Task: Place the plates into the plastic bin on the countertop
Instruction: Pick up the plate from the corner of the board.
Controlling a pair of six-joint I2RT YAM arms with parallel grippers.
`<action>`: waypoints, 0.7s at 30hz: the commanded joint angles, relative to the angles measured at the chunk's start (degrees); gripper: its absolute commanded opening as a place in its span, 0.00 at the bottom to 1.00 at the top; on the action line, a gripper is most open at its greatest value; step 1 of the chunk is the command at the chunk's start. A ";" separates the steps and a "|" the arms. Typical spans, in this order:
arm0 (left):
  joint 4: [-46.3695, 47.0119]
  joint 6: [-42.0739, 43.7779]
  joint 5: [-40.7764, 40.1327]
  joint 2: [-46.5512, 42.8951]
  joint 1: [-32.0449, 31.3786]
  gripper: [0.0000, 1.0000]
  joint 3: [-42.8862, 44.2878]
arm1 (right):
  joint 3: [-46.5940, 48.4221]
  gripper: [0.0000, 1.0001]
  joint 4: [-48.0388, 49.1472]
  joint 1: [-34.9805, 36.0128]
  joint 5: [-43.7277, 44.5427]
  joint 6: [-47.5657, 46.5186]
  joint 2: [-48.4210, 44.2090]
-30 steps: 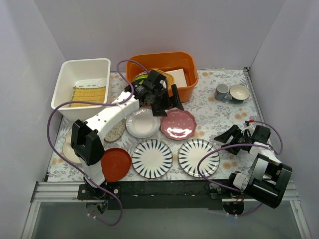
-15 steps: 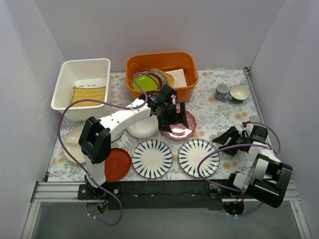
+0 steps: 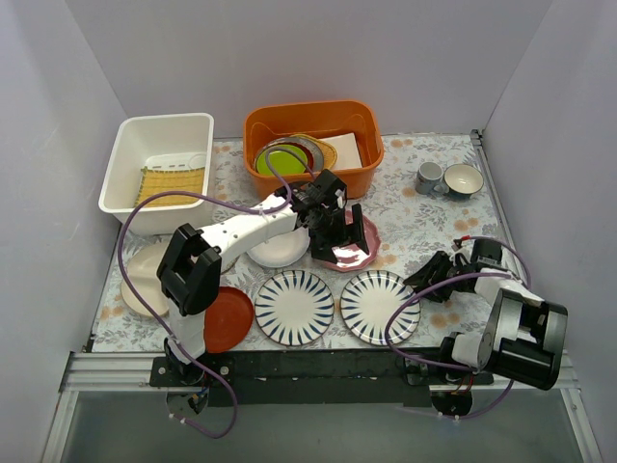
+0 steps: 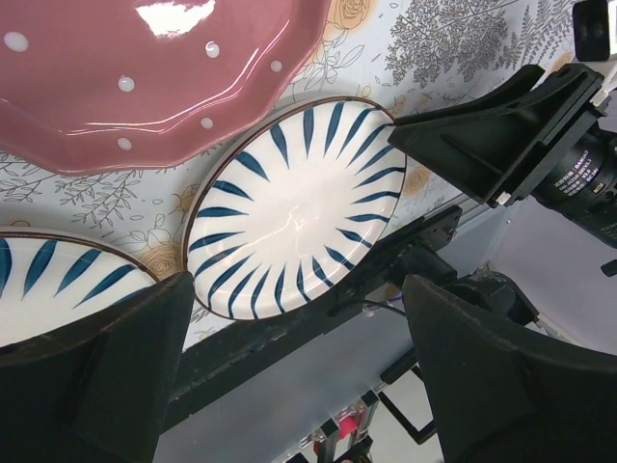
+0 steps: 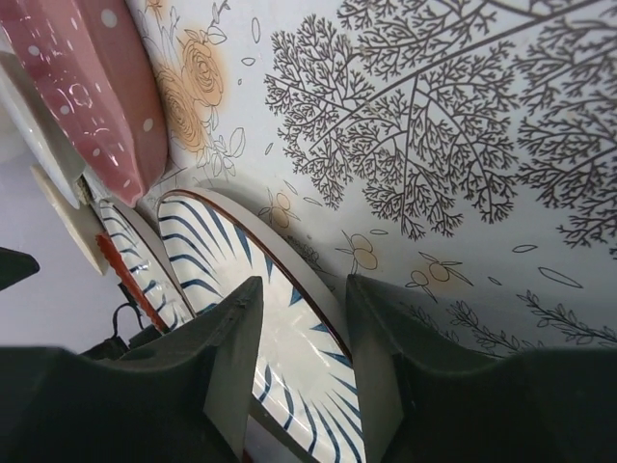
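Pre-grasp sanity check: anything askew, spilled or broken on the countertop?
Nothing stands out: no spill or breakage. The left striped plate and right striped plate look whole; white plastic bin sits upright, no plates inside.

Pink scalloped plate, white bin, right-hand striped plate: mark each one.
pink scalloped plate [image 4: 145, 77], left wrist view, glossy inner surface.
white bin [image 3: 164, 137], top view, far inner wall.
right-hand striped plate [image 3: 378, 305], top view, its centre.

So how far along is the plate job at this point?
Done: nothing visible; the plastic bin shows no plate, just a yellow mat. In hand: the left gripper hovers open over the pink scalloped plate; the right gripper, jaws apart, sits at the rim of the right striped plate. No plate looks lifted. Left: all the plates on the countertop.
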 commanded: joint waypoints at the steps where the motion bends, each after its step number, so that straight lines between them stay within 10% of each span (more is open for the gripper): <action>1: 1.18 -0.48 1.83 -1.81 -0.08 0.89 -1.26 | -1.36 0.47 -5.69 1.55 10.79 -1.15 3.55; 21: 1.53 -0.48 2.80 -2.86 -0.08 0.89 -3.11 | 0.49 0.09 -6.48 6.21 14.75 0.08 7.95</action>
